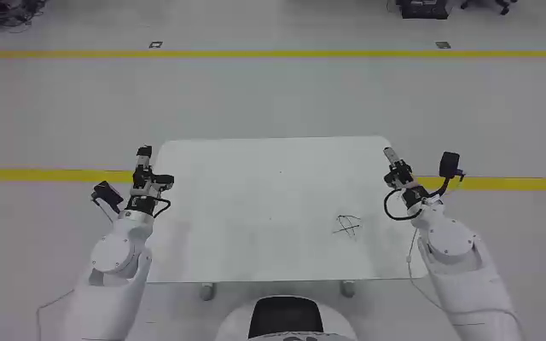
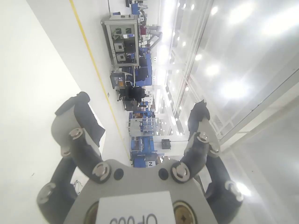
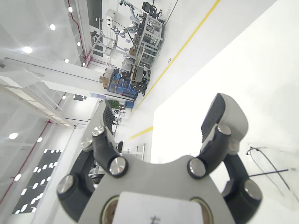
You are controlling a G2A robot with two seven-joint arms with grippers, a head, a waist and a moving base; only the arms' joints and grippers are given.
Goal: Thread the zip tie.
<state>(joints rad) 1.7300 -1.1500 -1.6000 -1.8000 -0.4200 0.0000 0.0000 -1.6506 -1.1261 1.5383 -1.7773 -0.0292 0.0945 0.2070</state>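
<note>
Parks left end effector at ten o'clock, right end effector at two, both released, leaving zip tie reachable at three.

Little print, and most of it is cut off.
A white label on the base of the left gripper carries dark characters clipped by the edge. A second label behind the right gripper shows a fragment. A small white sign on a far blue unit bears one letter.
</note>
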